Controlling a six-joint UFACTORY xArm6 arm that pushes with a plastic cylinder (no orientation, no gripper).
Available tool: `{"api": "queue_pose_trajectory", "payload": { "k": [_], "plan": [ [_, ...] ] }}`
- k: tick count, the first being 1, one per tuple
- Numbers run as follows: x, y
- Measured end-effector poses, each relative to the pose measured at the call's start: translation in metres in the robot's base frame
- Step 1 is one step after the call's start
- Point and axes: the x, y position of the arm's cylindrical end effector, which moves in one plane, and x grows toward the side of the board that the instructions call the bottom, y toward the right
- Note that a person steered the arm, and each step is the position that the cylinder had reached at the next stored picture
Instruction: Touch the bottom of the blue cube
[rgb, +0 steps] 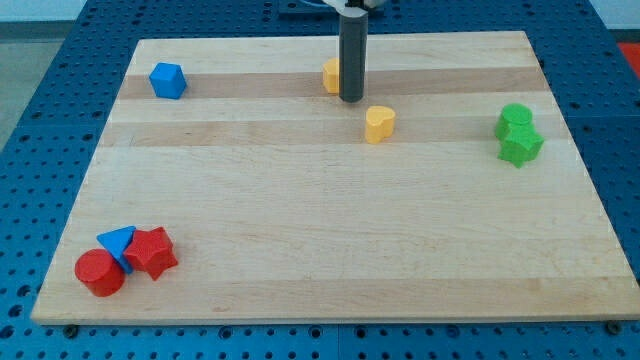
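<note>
The blue cube (167, 80) sits near the top left of the wooden board (320, 230). My tip (351, 98) is at the top middle of the board, far to the right of the blue cube and slightly lower in the view. The rod partly hides a yellow block (331, 75) just to its left. A yellow heart-shaped block (379, 123) lies just right of and below the tip.
Two green blocks (518, 134) touch each other at the right side. At the bottom left a red cylinder (99, 272), a blue triangular block (118, 241) and a red star-like block (152, 252) cluster together. Blue perforated table surrounds the board.
</note>
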Motion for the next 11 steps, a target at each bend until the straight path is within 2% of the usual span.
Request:
{"api": "queue_pose_trajectory", "payload": {
  "k": [1,3,4,5,6,10,11],
  "plan": [
    [-0.018,0.0],
    [-0.015,0.0],
    [0.013,0.024],
    [0.025,0.025],
    [0.025,-0.004],
    [0.026,-0.227],
    [0.027,-0.235]
  ]
}}
